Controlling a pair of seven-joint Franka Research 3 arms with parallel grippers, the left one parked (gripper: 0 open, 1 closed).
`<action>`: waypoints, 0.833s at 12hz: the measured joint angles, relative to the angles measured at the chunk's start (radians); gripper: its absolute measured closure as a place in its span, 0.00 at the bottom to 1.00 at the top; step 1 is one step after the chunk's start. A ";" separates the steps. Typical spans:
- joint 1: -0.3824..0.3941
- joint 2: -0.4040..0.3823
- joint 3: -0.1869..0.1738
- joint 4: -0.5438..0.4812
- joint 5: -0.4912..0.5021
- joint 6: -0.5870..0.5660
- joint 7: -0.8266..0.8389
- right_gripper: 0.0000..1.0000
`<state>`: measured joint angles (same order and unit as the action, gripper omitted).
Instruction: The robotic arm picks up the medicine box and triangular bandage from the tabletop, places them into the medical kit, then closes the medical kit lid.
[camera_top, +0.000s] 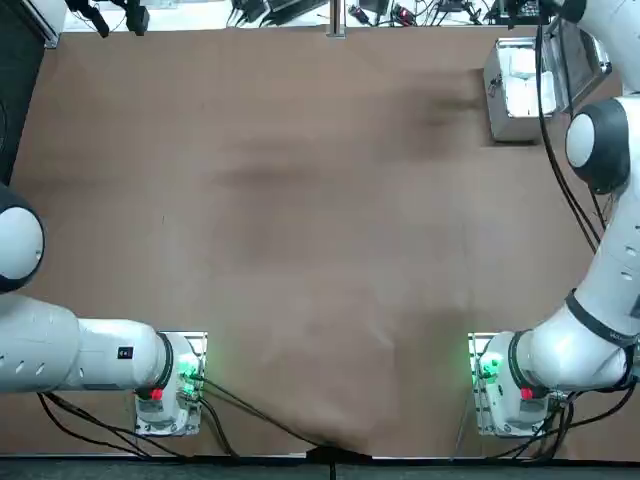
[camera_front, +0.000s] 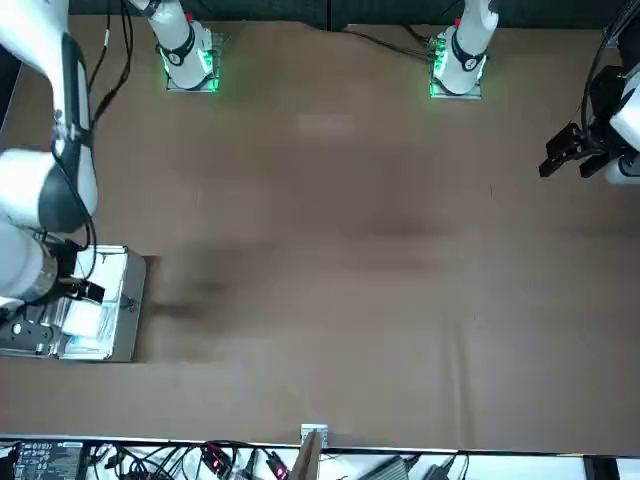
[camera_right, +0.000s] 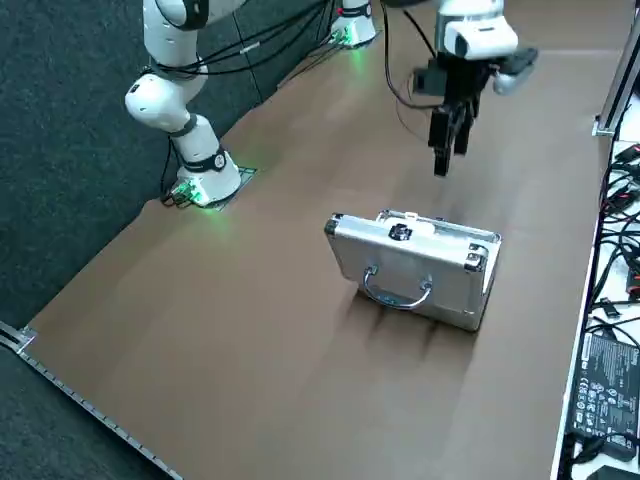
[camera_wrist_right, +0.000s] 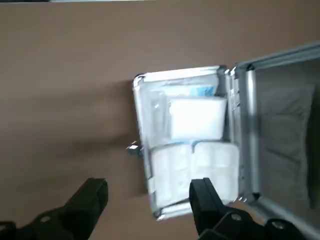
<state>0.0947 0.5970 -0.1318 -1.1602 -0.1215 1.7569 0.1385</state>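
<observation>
Robotics lab: cable-strewn bench (camera_front: 520, 465), bolted arms (camera_top: 560, 355).

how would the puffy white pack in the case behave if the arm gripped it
The triangular bandage would probably squash and give between the fingers of the right gripper, open above the case, as it looks soft and puffy. It might fold at the crease between its two lobes. Its flat shape suggests it is unlikely to roll.

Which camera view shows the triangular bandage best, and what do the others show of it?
The right wrist view: both lobes of the bandage show, beside the box inside the open kit. The top and front views show white contents, too small to tell apart; in the right side view, the kit's wall hides most of its contents.
</observation>
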 joint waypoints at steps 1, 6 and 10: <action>0.001 -0.017 0.000 0.000 0.023 -0.021 -0.003 0.00; -0.015 -0.064 -0.006 0.000 0.039 -0.083 -0.099 0.00; -0.117 -0.098 -0.010 0.001 0.080 -0.090 -0.235 0.10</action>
<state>-0.0225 0.4989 -0.1418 -1.1594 -0.0420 1.6665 -0.0967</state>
